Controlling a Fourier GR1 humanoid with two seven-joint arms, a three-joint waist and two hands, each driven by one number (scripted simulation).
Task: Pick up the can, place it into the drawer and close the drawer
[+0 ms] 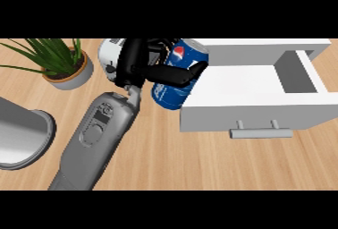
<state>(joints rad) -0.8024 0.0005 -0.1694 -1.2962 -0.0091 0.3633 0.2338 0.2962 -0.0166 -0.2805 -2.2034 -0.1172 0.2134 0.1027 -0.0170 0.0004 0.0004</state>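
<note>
A blue can is held tilted at the left wall of the open white drawer, its top end leaning over the drawer's back left corner. My left hand is shut on it, the thumb across its near side and the fingers round its far side. The grey forearm comes in from the lower left. Nothing lies inside the drawer. Its grey handle faces me. My right hand does not show.
A potted green plant stands at the back left. Partly hidden behind my hand is a white round object. A grey round-rimmed object lies at the left edge. Bare wooden counter lies in front of the drawer.
</note>
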